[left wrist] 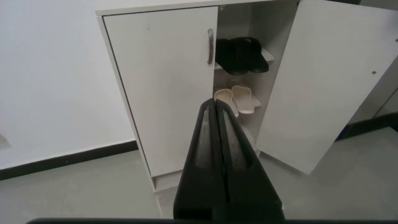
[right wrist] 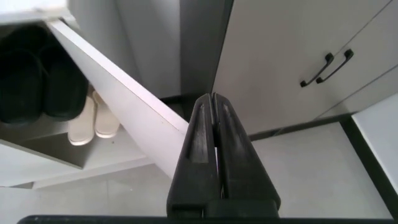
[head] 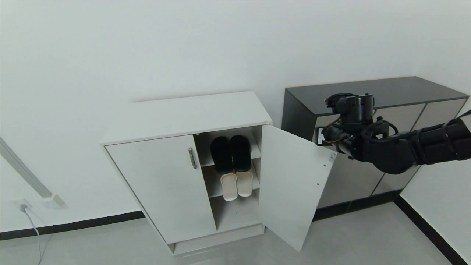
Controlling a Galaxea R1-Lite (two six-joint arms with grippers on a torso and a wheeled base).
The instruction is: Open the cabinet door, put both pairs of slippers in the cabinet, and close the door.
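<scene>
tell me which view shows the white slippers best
Head view: both white slippers lie nearly whole, side by side on the middle shelf. In the left wrist view the left end effector overlaps one; in the right wrist view the black slippers hide part.

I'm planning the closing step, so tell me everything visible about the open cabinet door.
The open door is a white panel, seemingly laminated board, with small screw holes near its free edge. It hangs upright from the right side of the cabinet, swung outward. The right gripper, shut, sits near its upper free edge; contact is unclear.
</scene>
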